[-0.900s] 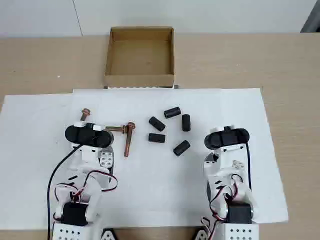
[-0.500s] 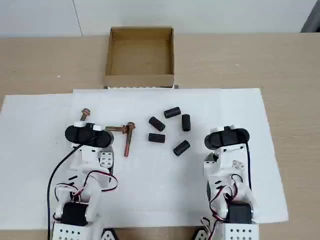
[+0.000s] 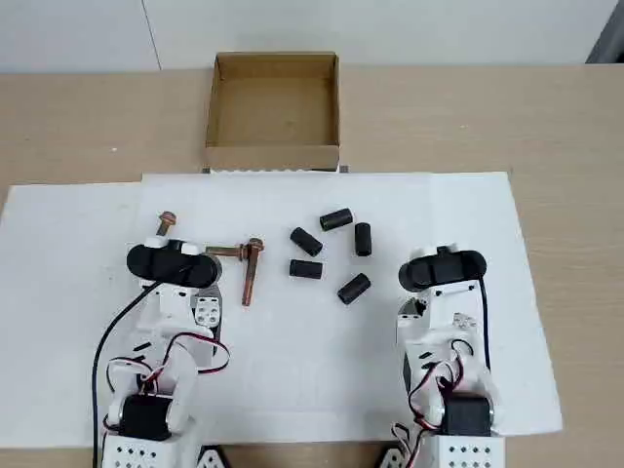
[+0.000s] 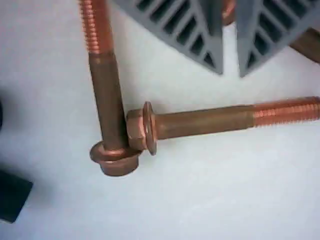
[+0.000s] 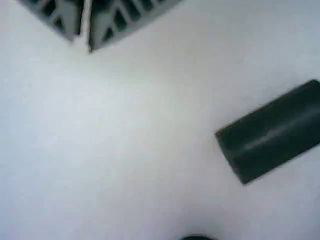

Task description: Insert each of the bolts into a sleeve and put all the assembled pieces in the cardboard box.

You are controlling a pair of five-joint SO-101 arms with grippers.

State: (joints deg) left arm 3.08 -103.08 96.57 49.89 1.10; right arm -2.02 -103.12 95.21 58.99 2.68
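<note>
Done: nothing that shows. The cardboard box (image 3: 220,107) is bare inside, and no bolt sits in a sleeve.
Left to do: every insertion, then every carry into the box.
Left gripper (image 4: 230,70): arm-side of the box, out past its left corner. The claw is clenched to a thin slit and seems to grasp nothing.
Lone bolt (image 3: 166,222): copper, arm-side of the box and beyond its left wall, partly under the left arm.
Crossed bolts: one lying bolt (image 3: 226,252) and one upright-running bolt (image 3: 250,281), with heads touching in an L. They lie arm-side of the box, below its left half.
Black sleeves (image 3: 305,241): five, loose and unfilled, clustered arm-side of the box below its right half and well apart from it.
Right gripper (image 5: 84,42): arm-side of the box, past its right corner. The claw is clenched and grasps nothing, with one sleeve lying near it.
Judgement: the task is at its very start, and three bolts are visible against five sleeves.
Surface: a white paper sheet (image 3: 88,253) on a pale wooden table (image 3: 88,107). The sheet's far edge is just beside the box's near wall.
Room: a light wall (image 3: 419,29) beyond the box.
</note>
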